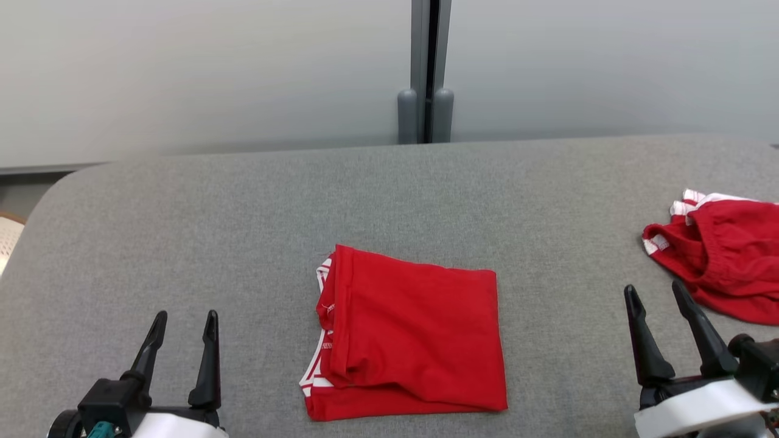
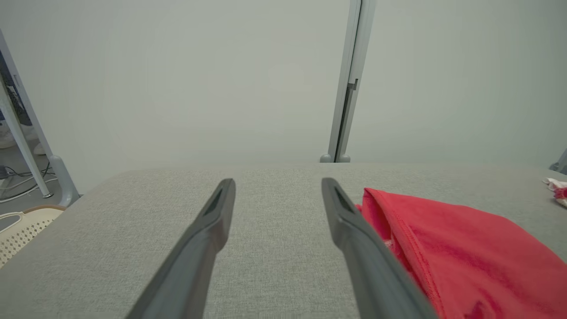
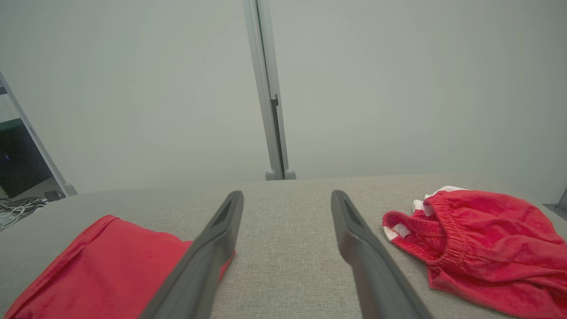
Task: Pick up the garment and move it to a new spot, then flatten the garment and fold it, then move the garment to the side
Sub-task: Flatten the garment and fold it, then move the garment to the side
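The folded red cloth garment (image 1: 414,334) lies centred on the grey fabric-topped table (image 1: 182,213). A crumpled red garment (image 1: 724,255) lies well apart, to its right.

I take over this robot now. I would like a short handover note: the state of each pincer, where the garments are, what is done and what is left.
Left pincer: open, empty, at the near edge of the grey table, left of the folded red garment.
Right pincer: open, empty, between the folded red garment and the crumpled red garment at the table's right side.
Done: the middle garment lies flat and folded, with white trim showing at its left edge.
Left: it seems the folded garment must be moved to the side. The crumpled one is not folded.
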